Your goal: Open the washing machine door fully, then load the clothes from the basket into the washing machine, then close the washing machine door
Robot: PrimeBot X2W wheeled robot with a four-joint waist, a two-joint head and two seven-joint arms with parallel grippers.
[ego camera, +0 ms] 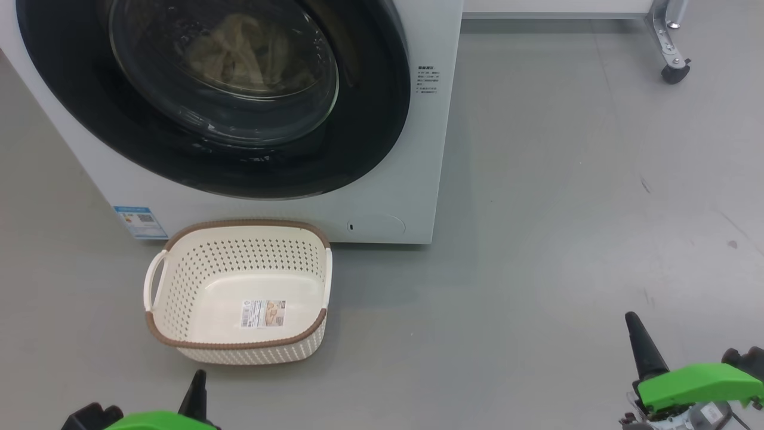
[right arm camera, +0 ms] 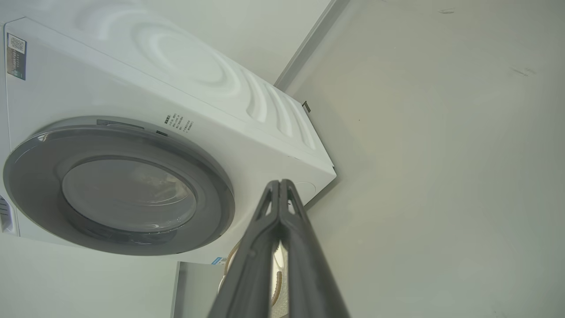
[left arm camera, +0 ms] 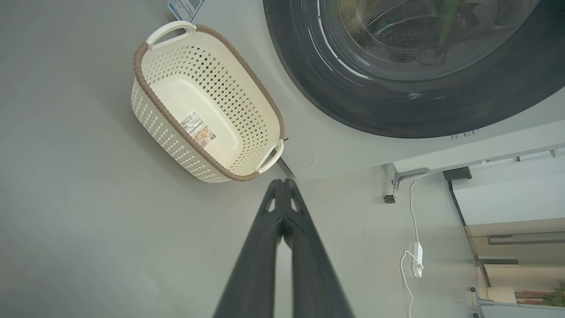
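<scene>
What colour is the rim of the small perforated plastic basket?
Brown, woven-look rim; best in head view.

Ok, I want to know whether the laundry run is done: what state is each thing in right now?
washing machine door: closed.
clothes: inside the drum, visible through the door glass.
basket: empty, upright.
left gripper: shut, holding nothing.
right gripper: shut, holding nothing.
</scene>
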